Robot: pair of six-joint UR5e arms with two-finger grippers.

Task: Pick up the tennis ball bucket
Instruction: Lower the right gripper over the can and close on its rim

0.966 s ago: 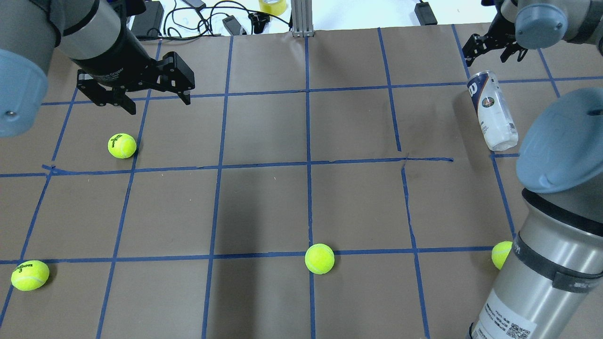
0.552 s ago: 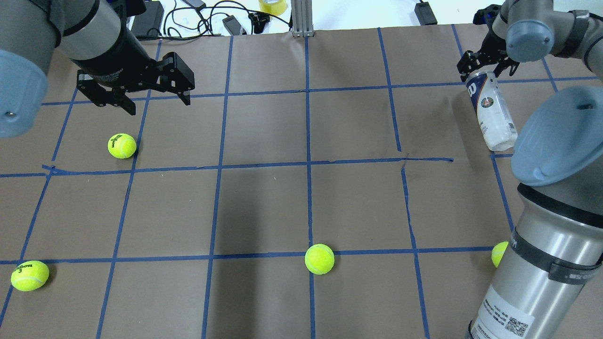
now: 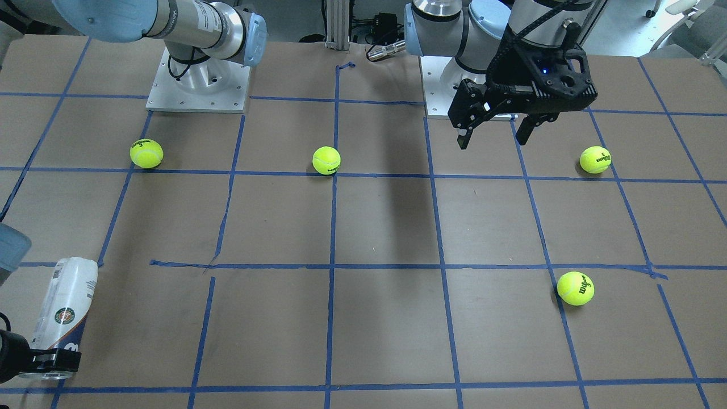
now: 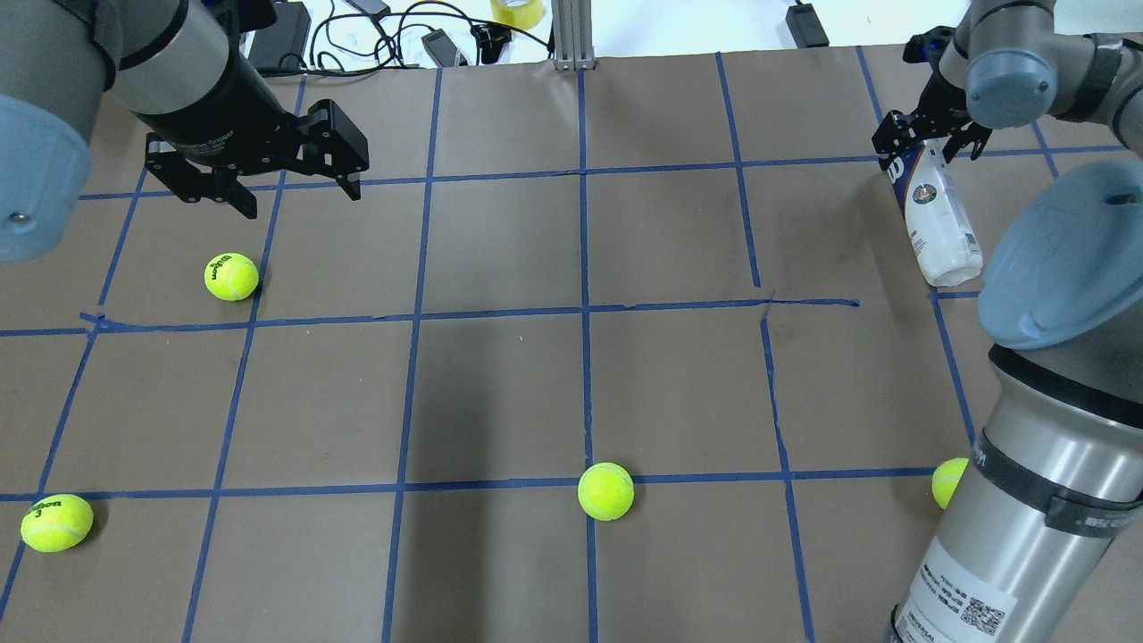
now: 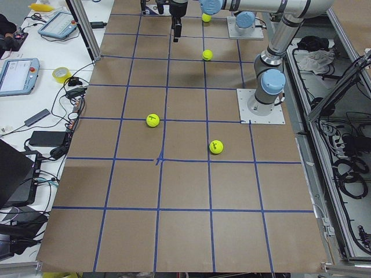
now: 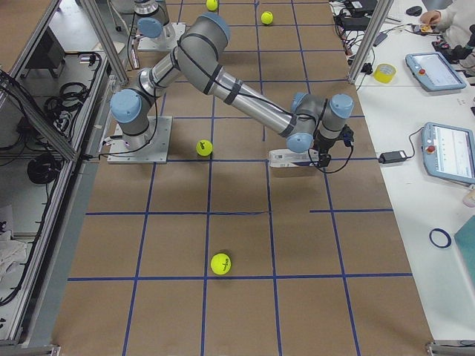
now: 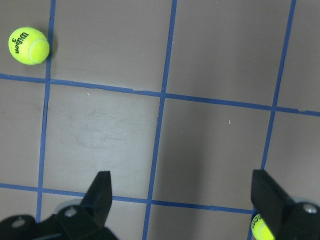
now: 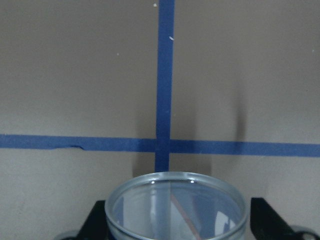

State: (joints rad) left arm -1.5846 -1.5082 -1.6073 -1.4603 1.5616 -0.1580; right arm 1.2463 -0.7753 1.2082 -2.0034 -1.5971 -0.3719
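Between the right jaws lies the bucket (image 4: pixel 936 228).

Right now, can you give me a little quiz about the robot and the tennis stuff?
1. True or false: the tennis ball bucket is standing upright.
2. How many tennis balls lie on the table?
3. Pick one. The right gripper is: A, holding a ball; B, open with a finger on each side of the bucket's end; C, far away from the bucket.

Key: 1 false, it lies on its side. 2 four. 3 B.
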